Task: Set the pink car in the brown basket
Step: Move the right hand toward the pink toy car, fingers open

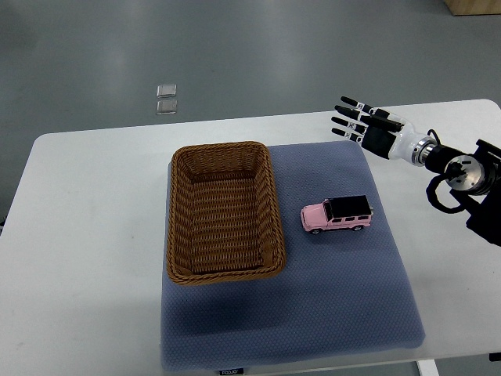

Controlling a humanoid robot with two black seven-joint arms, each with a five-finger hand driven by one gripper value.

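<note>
Pink, with a black roof, the car (337,214) stands on its wheels on the blue mat (368,305), just right of the basket (274,196) and apart from it. The brown wicker basket lies on the mat's left half, its inside bare. The right hand (366,125) hovers over the mat's far right corner, fingers spread wide and holding nothing, well apart from the car. Bare mat lies in front of and right of the car; the white table (86,235) rims the mat.
</note>
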